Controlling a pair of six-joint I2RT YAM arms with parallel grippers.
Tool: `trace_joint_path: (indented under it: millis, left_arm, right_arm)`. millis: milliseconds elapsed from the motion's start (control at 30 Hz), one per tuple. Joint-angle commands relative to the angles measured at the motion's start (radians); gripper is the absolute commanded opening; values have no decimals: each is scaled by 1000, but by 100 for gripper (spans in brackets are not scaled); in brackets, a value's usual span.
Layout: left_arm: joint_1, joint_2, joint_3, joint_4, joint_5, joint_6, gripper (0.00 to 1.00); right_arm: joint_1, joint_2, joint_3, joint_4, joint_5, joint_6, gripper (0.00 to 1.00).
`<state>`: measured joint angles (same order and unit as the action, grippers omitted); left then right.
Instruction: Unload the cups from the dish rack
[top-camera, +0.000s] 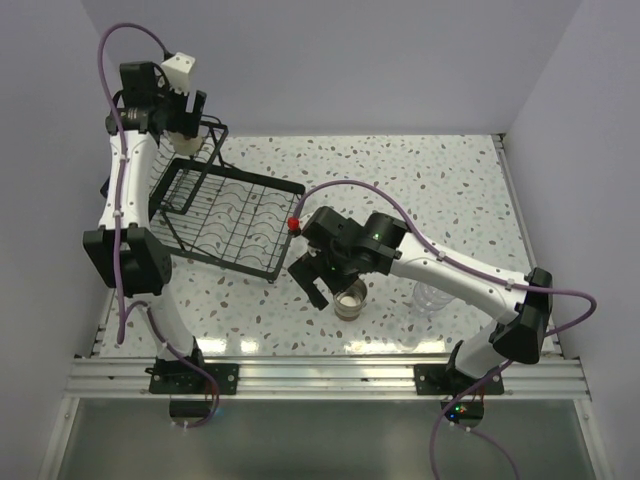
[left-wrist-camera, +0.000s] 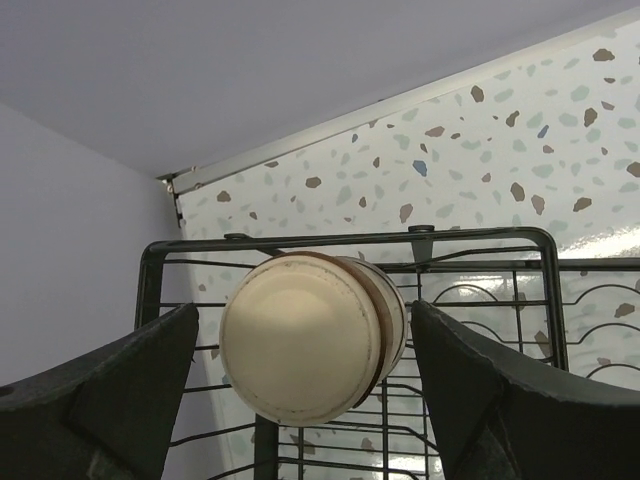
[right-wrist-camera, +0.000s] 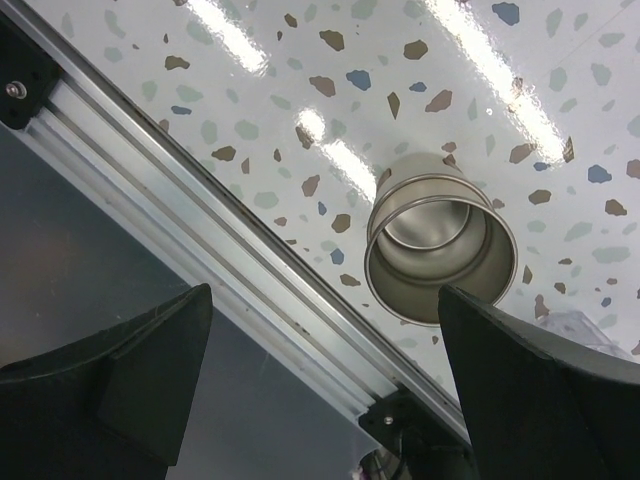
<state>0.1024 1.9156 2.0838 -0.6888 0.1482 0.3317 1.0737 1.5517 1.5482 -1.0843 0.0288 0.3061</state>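
The black wire dish rack (top-camera: 240, 215) sits at the table's left. My left gripper (top-camera: 188, 122) hovers over its raised far-left tier. In the left wrist view a cream cup (left-wrist-camera: 310, 335) lies on its side on the dish rack (left-wrist-camera: 450, 240), base toward the camera. My left gripper (left-wrist-camera: 305, 310) is open, one finger on each side of that cup with gaps showing. A steel cup (top-camera: 350, 298) stands upright on the table. My right gripper (top-camera: 312, 285) is open just left of it, empty. From the right wrist, this cup (right-wrist-camera: 440, 250) stands just beyond the right fingertip of my right gripper (right-wrist-camera: 325, 291).
Clear tumblers (top-camera: 432, 298) stand on the table right of the steel cup, under the right arm. The aluminium rail (top-camera: 320, 375) runs along the near edge, close below the right gripper. White walls enclose the table on the left, back and right.
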Motion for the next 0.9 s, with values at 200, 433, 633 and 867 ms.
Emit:
trace_joint_path:
  millis: [200,433,633,867]
  left_arm:
    - [14,54,-1,23,-16,-22,86]
    - [16,10,-34,25,19,-26,25]
    - [17,-79,-34,32,-9,-19,0]
    - [20,-249,-53,51,90,-63,0]
  right_arm:
    - [5,-28,4,6,14,1,98]
    - [5,-44,1,14,22,10,98]
    - [5,-54,16,23,26,10,98]
    - [3,-90,30,82,82,14,98]
